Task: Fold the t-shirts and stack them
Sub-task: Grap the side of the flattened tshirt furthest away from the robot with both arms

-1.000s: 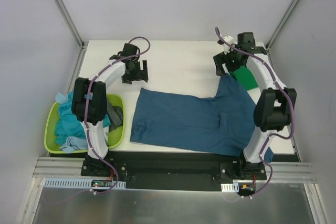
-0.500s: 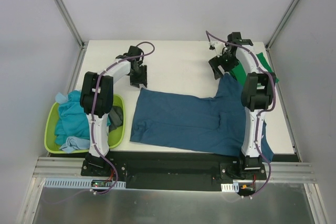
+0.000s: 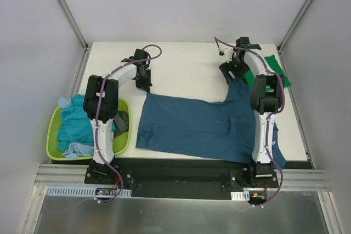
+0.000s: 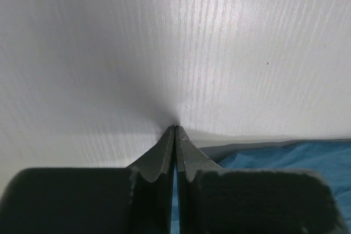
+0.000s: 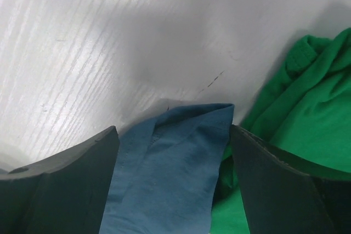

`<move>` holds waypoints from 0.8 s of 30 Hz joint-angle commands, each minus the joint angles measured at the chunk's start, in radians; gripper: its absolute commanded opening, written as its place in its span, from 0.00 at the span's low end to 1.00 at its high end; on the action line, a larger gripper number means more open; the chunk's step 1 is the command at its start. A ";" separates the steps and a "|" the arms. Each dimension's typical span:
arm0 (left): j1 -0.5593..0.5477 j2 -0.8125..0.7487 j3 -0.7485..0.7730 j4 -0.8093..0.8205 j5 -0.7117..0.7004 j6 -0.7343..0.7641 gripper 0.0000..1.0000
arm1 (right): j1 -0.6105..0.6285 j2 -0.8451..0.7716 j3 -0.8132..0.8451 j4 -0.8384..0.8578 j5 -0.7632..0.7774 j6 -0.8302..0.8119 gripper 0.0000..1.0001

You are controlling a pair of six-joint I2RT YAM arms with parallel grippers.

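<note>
Several light turquoise t-shirts [image 3: 68, 124] and a dark grey t-shirt [image 3: 122, 120] lie crumpled in the lime-green basket [image 3: 123, 141] at the near left, not yet folded. Just right of the basket, the dark teal-blue t-shirt [image 3: 203, 127] is spread on the white surface [image 3: 186, 67]. It reaches from the near edge by the right arm's base toward the far side, and it is mostly flat with some soft wrinkles.

At its far left corner the left claw [image 4: 174, 130] is clenched, with the tips on bare surface just beyond the cloth edge. A thin blue line shows between the fingers, but I cannot tell whether cloth is really pinched. At the far right, the right claw [image 5: 174, 131] is released. Its fingers stand wide on both sides of the narrow far end of the blue shirt and hold nothing. The bright green t-shirt [image 5: 307, 108] lies bunched just beside this end and seems to touch it.

I judge that the step in hand is to take both far corners for a first fold. To do it well, the right claw should come lower and close on blue cloth only, because the green one is near enough to be caught together with it. Both claws should then rise equally and carry the far edge toward the near hem, so that the crease comes straight.
</note>
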 commanded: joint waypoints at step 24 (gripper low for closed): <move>-0.005 -0.108 -0.074 0.001 -0.009 -0.006 0.00 | -0.014 -0.030 -0.033 -0.048 -0.005 0.010 0.18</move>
